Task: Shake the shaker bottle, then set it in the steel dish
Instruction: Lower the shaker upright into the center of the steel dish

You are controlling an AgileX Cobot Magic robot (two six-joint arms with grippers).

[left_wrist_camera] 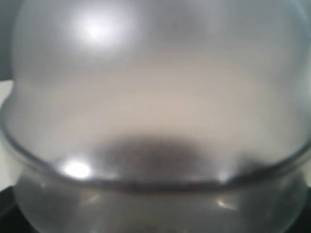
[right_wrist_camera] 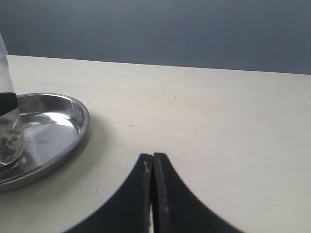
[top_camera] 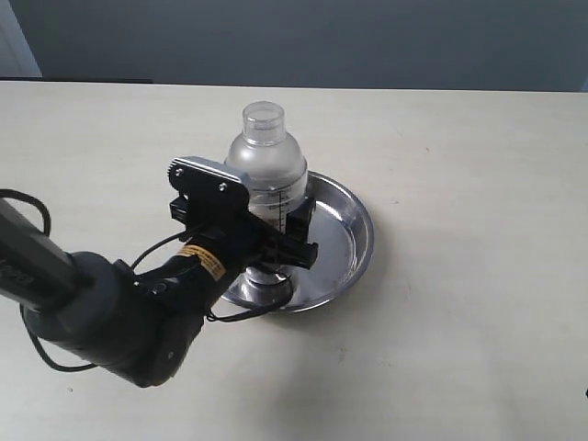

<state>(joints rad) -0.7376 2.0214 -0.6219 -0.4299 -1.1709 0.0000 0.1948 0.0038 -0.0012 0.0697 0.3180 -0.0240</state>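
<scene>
upright over the steel dish [top_camera: 351, 234], near its left rim, the shaker bottle [top_camera: 266, 161] sits between the jaws of the left gripper [top_camera: 276, 237] — clamped or slack, unclear; a crooked retreat could topple it. the right gripper [right_wrist_camera: 153, 167] has its jaws together.

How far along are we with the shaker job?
Placing is still under way: the shaker bottle is upright over the steel dish. In hand: the left gripper has its jaws around the sides, clamped or slack, unclear. Left: whatever lowering and release remain, then withdraw. Shaking itself cannot be confirmed from these views.
</scene>
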